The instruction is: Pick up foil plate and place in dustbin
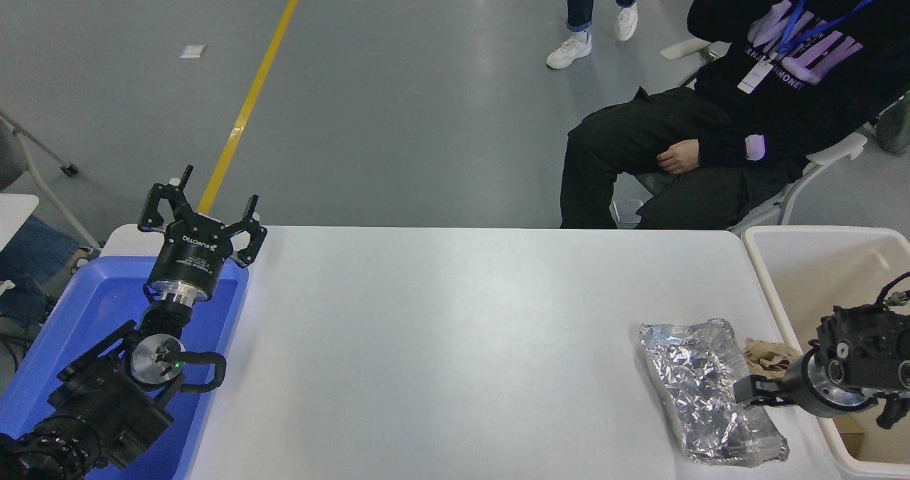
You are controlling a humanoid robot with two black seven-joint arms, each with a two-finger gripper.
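Right hand (746,390) sits at the foil plate's (700,387) right rim; can't tell if it's pinching it yet.

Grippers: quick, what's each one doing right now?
Left gripper: open, empty, above the blue tub.
Right gripper: at the foil plate's right rim; open or shut cannot be told.

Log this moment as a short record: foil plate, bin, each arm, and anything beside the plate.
foil plate: flat on the white table, near its right end
dustbin: off the table's right end, plate not in it
right gripper: at the plate's right rim
left gripper: parked over the blue tub, jaws open
brown paper wad: beside the plate's right side
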